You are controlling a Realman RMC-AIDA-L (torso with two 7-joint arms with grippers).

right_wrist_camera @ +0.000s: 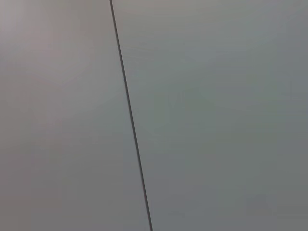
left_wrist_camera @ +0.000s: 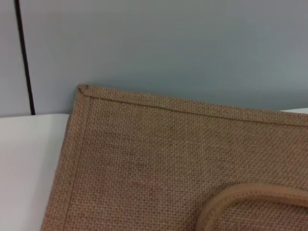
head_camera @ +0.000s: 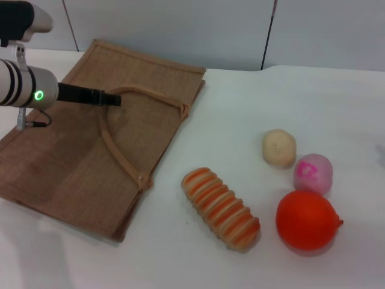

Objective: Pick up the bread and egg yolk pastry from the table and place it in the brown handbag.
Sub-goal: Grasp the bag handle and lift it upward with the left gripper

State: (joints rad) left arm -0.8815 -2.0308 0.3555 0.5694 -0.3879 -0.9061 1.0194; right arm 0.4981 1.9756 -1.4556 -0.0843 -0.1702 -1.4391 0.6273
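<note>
The left gripper (head_camera: 111, 98) is held over the brown handbag (head_camera: 72, 150); whether it is wide or narrow cannot be told. The bread (head_camera: 220, 208) is found at its five o'clock, long axis running ten to four; the right gripper is not seen.

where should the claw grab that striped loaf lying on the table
Grip the long ridged orange-and-cream striped bread across its narrow middle, coming straight down from above. It lies flat on the white table, running diagonally, with open table along both long sides, so the jaws should probably close across its width, turned square to that diagonal.
</note>
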